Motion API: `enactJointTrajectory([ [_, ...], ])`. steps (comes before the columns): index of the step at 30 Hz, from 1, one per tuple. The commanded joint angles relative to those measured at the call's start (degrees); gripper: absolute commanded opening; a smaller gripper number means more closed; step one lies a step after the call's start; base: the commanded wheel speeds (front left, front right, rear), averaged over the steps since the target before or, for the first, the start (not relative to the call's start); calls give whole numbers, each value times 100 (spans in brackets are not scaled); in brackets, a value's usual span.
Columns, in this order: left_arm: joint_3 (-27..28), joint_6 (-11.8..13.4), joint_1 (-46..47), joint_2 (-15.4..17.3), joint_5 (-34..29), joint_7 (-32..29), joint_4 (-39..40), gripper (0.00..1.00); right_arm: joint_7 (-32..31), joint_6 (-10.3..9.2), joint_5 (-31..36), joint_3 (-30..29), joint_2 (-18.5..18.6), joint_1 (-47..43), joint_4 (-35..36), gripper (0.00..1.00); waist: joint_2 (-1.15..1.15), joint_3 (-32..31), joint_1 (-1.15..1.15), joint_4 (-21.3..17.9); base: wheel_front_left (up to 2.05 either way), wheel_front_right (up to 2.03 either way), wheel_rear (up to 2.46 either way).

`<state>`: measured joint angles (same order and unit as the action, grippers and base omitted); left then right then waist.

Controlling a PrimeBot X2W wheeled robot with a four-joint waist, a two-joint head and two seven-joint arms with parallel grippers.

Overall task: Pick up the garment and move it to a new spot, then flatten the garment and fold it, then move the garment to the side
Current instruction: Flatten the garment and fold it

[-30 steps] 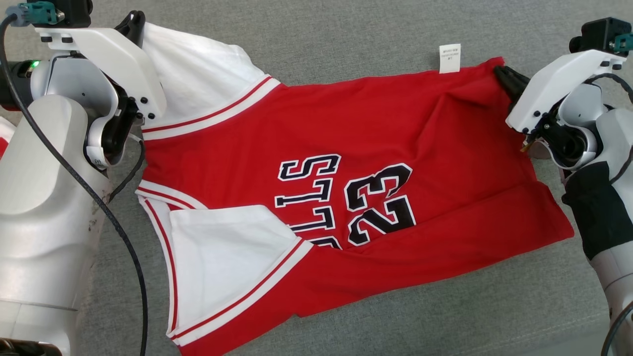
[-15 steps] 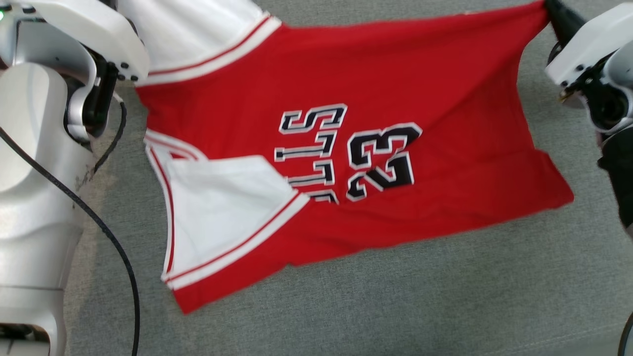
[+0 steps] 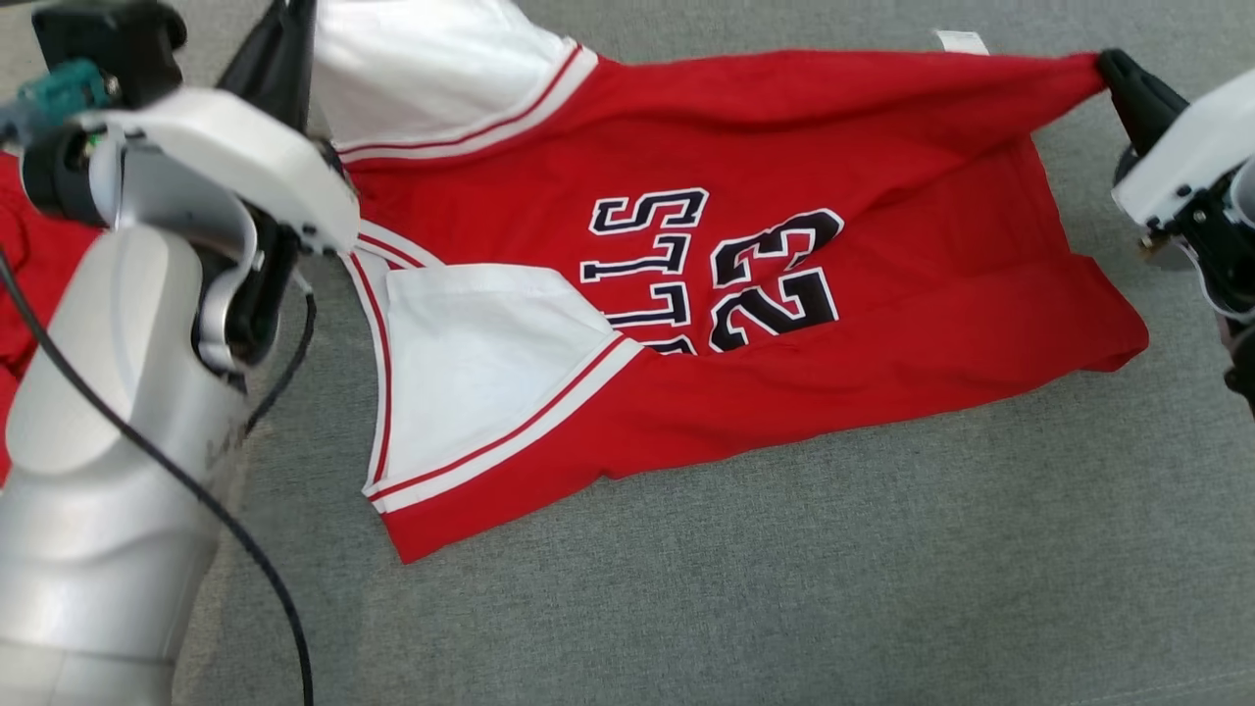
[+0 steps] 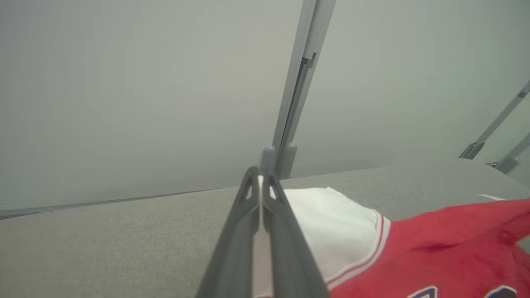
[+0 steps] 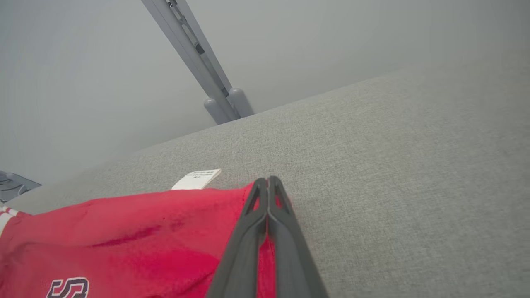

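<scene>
The garment (image 3: pixel 784 147) is a red jersey with white shoulder panels and a black "23", spread sideways over the grey surface. My left gripper (image 4: pixel 261 182) is shut on the white shoulder panel (image 4: pixel 331 223) at the jersey's far left corner, its dark fingers (image 3: pixel 279 59) showing at the head view's upper left. At the upper right, my right gripper (image 3: pixel 1113 67) is shut on the red hem corner (image 5: pixel 232 207); the pinched fingers (image 5: pixel 267 194) press together over the cloth. The far edge is pulled taut and lifted between both grippers; the near part lies on the surface.
A white care label (image 3: pixel 961 41) sticks out of the far hem. More red cloth (image 3: pixel 29 275) lies at the left edge behind my left arm. A grey frame post (image 4: pixel 298 82) rises behind the surface's far edge. Open grey surface (image 3: pixel 784 588) lies near me.
Both grippers have lifted and stretched the jersey's far edge, which lay flat a second ago. The right gripper has shut on the hem corner. The head camera has shifted too.
</scene>
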<state>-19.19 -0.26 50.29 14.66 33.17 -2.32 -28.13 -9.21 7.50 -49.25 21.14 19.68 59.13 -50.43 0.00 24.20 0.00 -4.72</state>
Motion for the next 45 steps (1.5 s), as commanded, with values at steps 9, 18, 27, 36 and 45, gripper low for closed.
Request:
enactJointTrajectory([
  [9,150,563,-1835,307,280,-345,1857,0,-29,-2,-504,353,613,-962,536,0,0,-338,0,74,0,0,0],
  [18,152,1291,-3409,484,423,-937,3584,0,65,-2,-775,481,864,-1521,739,0,0,-528,0,129,0,0,0],
  [27,22,1524,-4201,306,577,-964,3865,0,122,-2,-817,605,875,-1948,808,0,0,-587,0,175,0,0,0],
  [36,-209,1273,-3973,-40,497,-482,2705,0,131,-2,-761,731,645,-2033,571,7,0,-652,0,149,0,0,0],
  [45,-192,1431,-3897,-62,238,-47,2256,100,579,-2,-495,751,658,-1985,304,100,0,-969,0,89,0,0,0],
])
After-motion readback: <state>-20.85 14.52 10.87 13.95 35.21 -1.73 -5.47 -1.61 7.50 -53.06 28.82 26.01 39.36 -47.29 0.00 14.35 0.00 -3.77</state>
